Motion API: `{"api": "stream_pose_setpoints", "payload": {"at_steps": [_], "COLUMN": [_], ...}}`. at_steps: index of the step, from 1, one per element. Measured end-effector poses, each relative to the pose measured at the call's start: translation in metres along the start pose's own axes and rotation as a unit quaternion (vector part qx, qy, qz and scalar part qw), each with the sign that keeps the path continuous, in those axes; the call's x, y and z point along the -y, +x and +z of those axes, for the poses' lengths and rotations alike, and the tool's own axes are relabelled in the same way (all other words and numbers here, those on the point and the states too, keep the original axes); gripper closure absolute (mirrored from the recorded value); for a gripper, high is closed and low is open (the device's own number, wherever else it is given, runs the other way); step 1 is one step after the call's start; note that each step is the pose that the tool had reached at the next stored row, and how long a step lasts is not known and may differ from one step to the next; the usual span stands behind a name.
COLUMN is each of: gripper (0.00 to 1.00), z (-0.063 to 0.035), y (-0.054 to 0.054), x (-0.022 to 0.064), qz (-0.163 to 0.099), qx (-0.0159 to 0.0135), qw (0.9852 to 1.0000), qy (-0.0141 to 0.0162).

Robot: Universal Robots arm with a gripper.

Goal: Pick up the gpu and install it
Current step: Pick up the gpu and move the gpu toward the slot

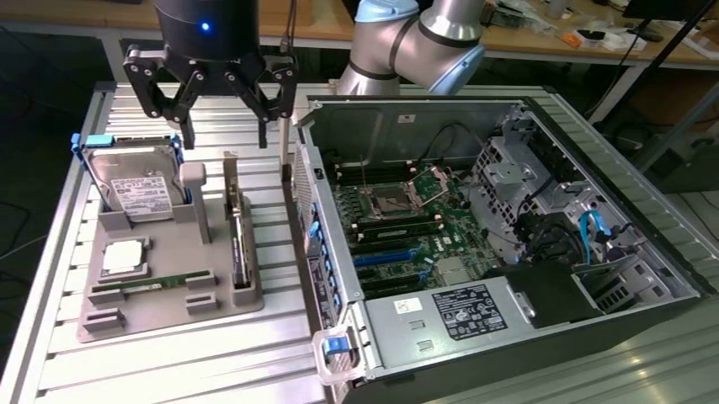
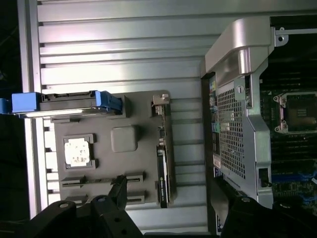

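**Figure. Early stage of the card installation, exterior and wrist views.**

The gripper hangs with its two jaws spread wide and nothing between them. It touches no part.

In the exterior view the gpu lies toward six o'clock from the gripper, clearly apart from it. The card stands on its long edge in a slot of the grey parts tray. In the wrist view the same gpu is a thin dark strip with a silvery bracket at one end, seated in the tray beside the case.

Other parts on the tray, by clock direction from the card in the exterior view:
- the hard drive, in its blue-tabbed frame, at about ten o'clock
- the processor, at about nine o'clock
- the green memory stick, at about eight o'clock

The open computer case lies at three o'clock from the tray, just beside it on the slatted table. The blue expansion slots on its motherboard carry no card.

Judged progress: nothing is yet accomplished. The card is neither gripped nor lifted, so both the pick-up and the seating in the case remain to be done.
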State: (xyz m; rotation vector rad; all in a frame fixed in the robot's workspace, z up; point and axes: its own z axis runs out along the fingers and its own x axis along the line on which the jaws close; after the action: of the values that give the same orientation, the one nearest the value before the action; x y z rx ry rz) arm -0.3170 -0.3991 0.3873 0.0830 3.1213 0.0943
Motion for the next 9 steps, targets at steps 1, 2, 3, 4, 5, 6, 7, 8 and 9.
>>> {"api": "stream_pose_setpoints", "payload": {"at_steps": [1,2,3,4,5,6,7,8,9], "gripper": [0.22,0.22,0.22,0.22,0.22,0.22,0.22,0.22,0.22], "z": [0.0015,0.0031,0.0048,0.0067,0.0085,0.0103,0.0122,0.0140,0.0158], "y": [0.000,0.000,0.000,0.000,0.000,0.000,0.000,0.000,0.000], "x": [0.0001,0.0002,0.0003,0.0004,0.0005,0.0006,0.0007,0.0008,0.0010], "qz": [0.000,0.000,0.000,0.000,0.000,0.000,0.000,-0.001,-0.001], "qx": [0.0008,0.0012,0.0013,0.0013,0.0013,0.0013,0.0013,0.0013,0.0012], "qw": [1.0000,1.0000,1.0000,1.0000,1.0000,1.0000,1.0000,1.0000,1.0000], "qy": [-0.0001,-0.0001,-0.0001,-0.0001,-0.0001,-0.0001,-0.0001,-0.0001,-0.0001]}}
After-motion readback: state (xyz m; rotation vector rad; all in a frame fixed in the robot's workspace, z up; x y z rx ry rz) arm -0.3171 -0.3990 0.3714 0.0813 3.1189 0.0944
